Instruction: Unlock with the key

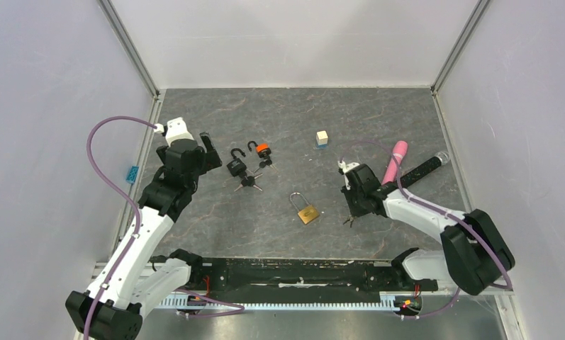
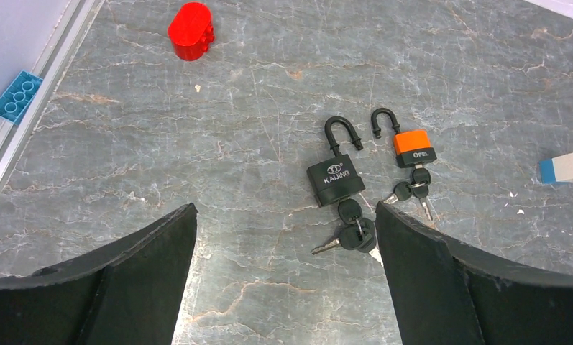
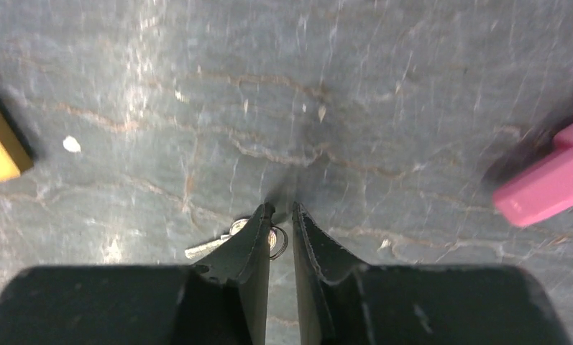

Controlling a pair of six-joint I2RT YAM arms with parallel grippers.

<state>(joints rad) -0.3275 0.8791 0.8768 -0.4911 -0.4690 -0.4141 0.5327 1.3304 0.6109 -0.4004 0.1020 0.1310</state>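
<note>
Top view: the left tool (image 1: 210, 150) hovers over the left part of the table (image 1: 286, 106), its fingers spread wide and holding nothing. In the left wrist view the two dark fingers (image 2: 125, 287) frame a black padlock (image 2: 335, 180) and an orange padlock (image 2: 414, 147). They lie side by side, apart from each other, in the left half of the table, both with the shackle swung open. Each has a key in its base and further keys on a ring.

The brass padlock (image 1: 308, 210) lies flat near the middle of the table, toward the near edge, with its shackle seated in the body. The right tool (image 1: 350, 212) is lowered to the table surface just right of this padlock, not touching it. In the right wrist view its fingers (image 3: 247, 244) are pressed almost together. The ring of a key bunch (image 3: 272, 241) shows through the narrow gap between them, and one key blade points left along the table.

Other items:
- A pink object (image 1: 395, 161) and a black rod (image 1: 424, 168) lie near the right edge.
- A white cube (image 1: 322, 137) with a blue face sits toward the far edge.
- A red block (image 2: 191, 31) lies toward the far left corner.
- A blue brick (image 1: 132, 173) rests on the rail outside the left edge.
</note>
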